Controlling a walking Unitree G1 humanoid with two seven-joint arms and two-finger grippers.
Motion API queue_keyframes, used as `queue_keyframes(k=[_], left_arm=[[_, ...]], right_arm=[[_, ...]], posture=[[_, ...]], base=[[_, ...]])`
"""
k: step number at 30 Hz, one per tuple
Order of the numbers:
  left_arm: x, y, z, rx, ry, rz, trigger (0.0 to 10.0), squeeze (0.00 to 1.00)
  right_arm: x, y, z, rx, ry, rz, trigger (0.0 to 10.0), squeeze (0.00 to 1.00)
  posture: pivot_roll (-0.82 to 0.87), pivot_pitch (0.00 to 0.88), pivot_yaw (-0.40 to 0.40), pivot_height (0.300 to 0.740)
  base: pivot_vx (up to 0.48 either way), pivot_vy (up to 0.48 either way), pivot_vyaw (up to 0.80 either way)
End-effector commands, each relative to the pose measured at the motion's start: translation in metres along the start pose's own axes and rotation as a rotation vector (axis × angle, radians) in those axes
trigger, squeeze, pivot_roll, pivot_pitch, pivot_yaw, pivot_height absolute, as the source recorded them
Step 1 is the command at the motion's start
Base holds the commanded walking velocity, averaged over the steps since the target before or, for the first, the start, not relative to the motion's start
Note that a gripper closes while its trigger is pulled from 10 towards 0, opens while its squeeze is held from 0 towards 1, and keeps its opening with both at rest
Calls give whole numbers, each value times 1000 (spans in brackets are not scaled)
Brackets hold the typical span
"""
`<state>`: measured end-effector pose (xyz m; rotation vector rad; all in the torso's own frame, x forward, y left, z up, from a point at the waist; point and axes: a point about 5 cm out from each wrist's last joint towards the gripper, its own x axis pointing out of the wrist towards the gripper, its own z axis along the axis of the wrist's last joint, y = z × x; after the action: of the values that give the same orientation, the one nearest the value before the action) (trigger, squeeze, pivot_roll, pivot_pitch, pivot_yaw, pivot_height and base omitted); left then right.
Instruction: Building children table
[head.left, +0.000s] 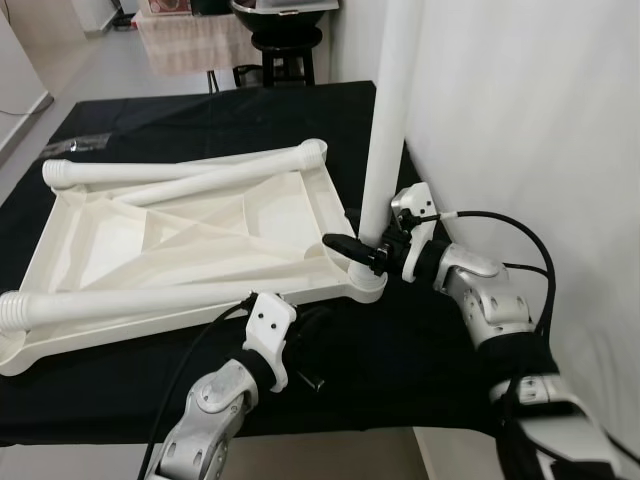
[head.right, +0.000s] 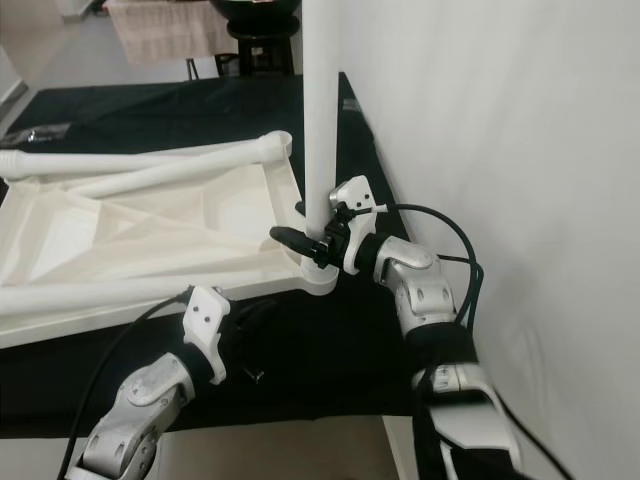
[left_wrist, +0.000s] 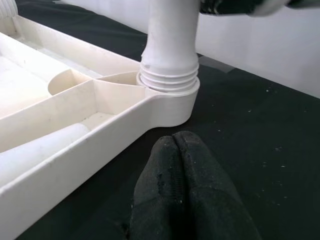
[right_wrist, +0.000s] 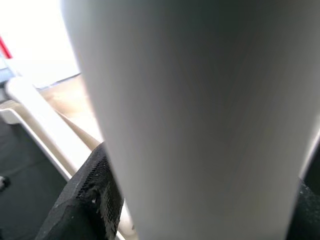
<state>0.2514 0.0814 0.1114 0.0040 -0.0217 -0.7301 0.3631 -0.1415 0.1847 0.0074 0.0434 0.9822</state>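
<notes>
Nearest the head camera, the left gripper (head.left: 312, 380) rests on the black cloth (head.left: 200, 120) just in front of the corner socket (head.left: 366, 284), its two fingers pressed together on nothing. That socket belongs to the upturned white tabletop (head.left: 190, 250), which lies flat on the cloth with three loose legs (head.left: 190, 172) resting across it. One upright leg (head.left: 385, 120) stands in the socket, its thread rings partly showing above the rim, so the step in hand looks like screwing this leg home. At the leg's base, just above the socket, the right gripper (head.left: 358, 252) clasps it with a finger on either side. Next probably comes further twisting until the threads vanish, keeping the leg vertical.
</notes>
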Motion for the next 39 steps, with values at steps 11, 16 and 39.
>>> queue_keyframes(k=[11, 16, 39], left_arm=[[-12, -19, 12, 89, -62, 23, 10000, 0], [-15, -19, 16, 82, -89, 72, 10000, 0], [-22, -9, 17, 131, -114, 146, 10000, 0]], right_arm=[[-8, -11, -6, 102, -8, 72, 0, 0], [-31, -7, -33, 146, 18, 56, 0, 0], [-17, 40, -51, 137, 74, -466, 10000, 0]], posture=[[33, 57, -19, 740], [32, 58, -27, 740], [7, 72, 6, 740]], base=[[0, 0, 0], [0, 0, 0], [0, 0, 0]])
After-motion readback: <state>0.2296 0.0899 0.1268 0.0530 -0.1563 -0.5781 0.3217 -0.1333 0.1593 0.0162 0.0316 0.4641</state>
